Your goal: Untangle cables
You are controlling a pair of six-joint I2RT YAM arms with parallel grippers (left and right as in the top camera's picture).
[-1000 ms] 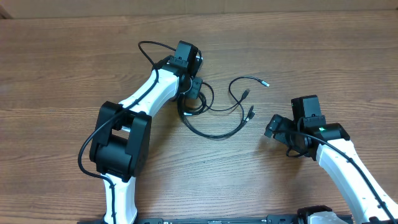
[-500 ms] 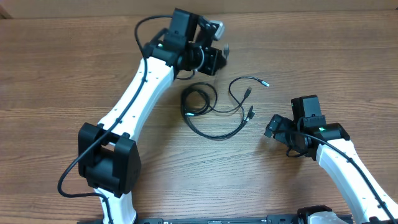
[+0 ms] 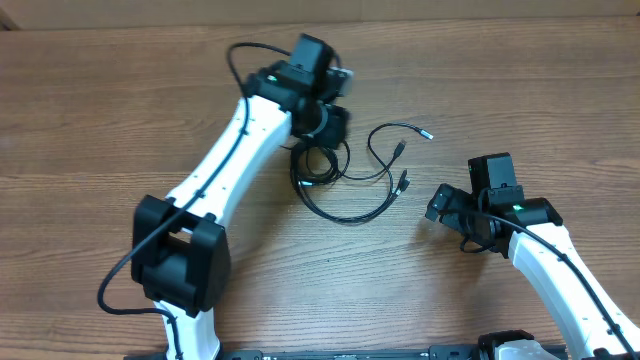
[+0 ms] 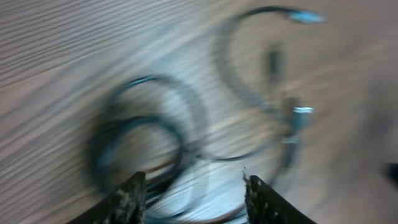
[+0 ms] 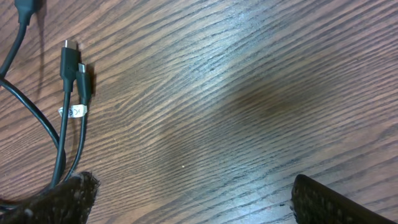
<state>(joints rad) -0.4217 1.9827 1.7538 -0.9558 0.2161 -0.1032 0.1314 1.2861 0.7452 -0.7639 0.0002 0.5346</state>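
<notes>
Several thin black cables (image 3: 345, 212) lie tangled at the middle of the table (image 3: 100, 120). A small tight coil (image 3: 318, 168) sits on the left of the tangle, and a wider loop sweeps below it and round to the right. Loose ends fan out toward the upper right, one of them ending in a silver tip (image 3: 428, 133). The left arm (image 3: 235, 150) reaches across from the lower left, and the left gripper (image 3: 330, 128) hangs over the upper edge of the coil. Whether it touches the coil cannot be told from overhead. The left wrist view is badly blurred, yet it shows the two fingers (image 4: 127, 202) set apart with nothing between them and the coil (image 4: 140, 146) lying beyond them on the wood. The right gripper (image 3: 437, 203) sits to the right of the tangle, near the closest cable ends but apart from them, pointing toward them. In the right wrist view its fingers (image 5: 336, 202) are spread wide and hold nothing. Two black plugs (image 5: 67, 53) lie side by side at the upper left, with a small white tag (image 5: 74, 111) on the cords below them. Those cords run down to the left-hand finger (image 5: 62, 199), and contact there cannot be made out.
</notes>
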